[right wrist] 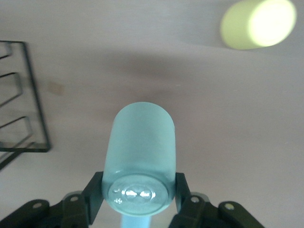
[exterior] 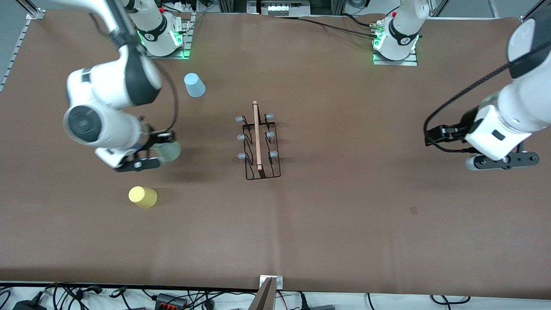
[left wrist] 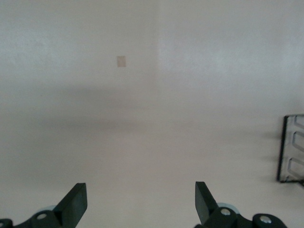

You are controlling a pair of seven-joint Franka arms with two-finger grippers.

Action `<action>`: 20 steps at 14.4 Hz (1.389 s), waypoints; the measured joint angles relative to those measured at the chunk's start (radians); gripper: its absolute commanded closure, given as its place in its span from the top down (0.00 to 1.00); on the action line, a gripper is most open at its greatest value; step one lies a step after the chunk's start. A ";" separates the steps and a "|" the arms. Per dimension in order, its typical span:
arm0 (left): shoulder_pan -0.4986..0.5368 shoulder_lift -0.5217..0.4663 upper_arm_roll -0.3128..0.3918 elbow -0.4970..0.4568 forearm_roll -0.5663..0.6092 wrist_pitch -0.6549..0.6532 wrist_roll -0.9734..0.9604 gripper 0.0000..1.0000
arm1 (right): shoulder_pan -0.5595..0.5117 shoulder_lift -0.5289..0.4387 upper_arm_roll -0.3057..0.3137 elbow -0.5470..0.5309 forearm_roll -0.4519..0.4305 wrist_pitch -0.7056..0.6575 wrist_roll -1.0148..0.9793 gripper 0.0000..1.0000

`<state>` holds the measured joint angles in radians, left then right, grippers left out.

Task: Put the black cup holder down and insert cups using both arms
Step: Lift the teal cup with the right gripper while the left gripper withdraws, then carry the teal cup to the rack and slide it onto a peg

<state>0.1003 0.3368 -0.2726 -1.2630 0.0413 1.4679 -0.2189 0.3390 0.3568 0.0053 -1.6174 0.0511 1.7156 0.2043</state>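
Note:
The black cup holder [exterior: 259, 142] stands at the table's middle, its wooden rod on top and its grey-tipped pegs bare. My right gripper [exterior: 160, 150] is shut on the sage green cup [exterior: 168, 150] and holds it upside down above the table, toward the right arm's end. In the right wrist view the gripper [right wrist: 138, 190] clamps the green cup [right wrist: 140, 142] near its base. The yellow cup [exterior: 143, 196] lies nearer the front camera; the light blue cup [exterior: 194, 85] stands farther from it. My left gripper [exterior: 430, 137] waits open and empty [left wrist: 140, 202].
Both arm bases stand along the table's edge farthest from the front camera. A small tape mark [exterior: 413, 210] lies toward the left arm's end. The holder's edge shows in the left wrist view [left wrist: 292, 147] and the right wrist view [right wrist: 23, 118]. The yellow cup [right wrist: 259, 23] shows in the right wrist view too.

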 measured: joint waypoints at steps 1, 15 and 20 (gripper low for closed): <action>0.009 -0.024 0.007 -0.047 0.000 0.031 0.034 1.00 | 0.045 0.000 0.001 0.007 0.008 -0.014 0.044 0.08; 0.009 -0.319 0.066 -0.473 -0.015 0.324 0.027 1.00 | 0.210 0.032 0.002 0.028 0.210 -0.081 0.119 0.10; 0.009 -0.319 0.065 -0.460 -0.040 0.323 0.027 1.00 | 0.230 0.056 0.002 0.028 0.211 -0.036 0.119 0.10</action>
<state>0.1092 0.0177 -0.2079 -1.7232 0.0015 1.7909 -0.1920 0.5692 0.4126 0.0073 -1.5889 0.2622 1.6797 0.3235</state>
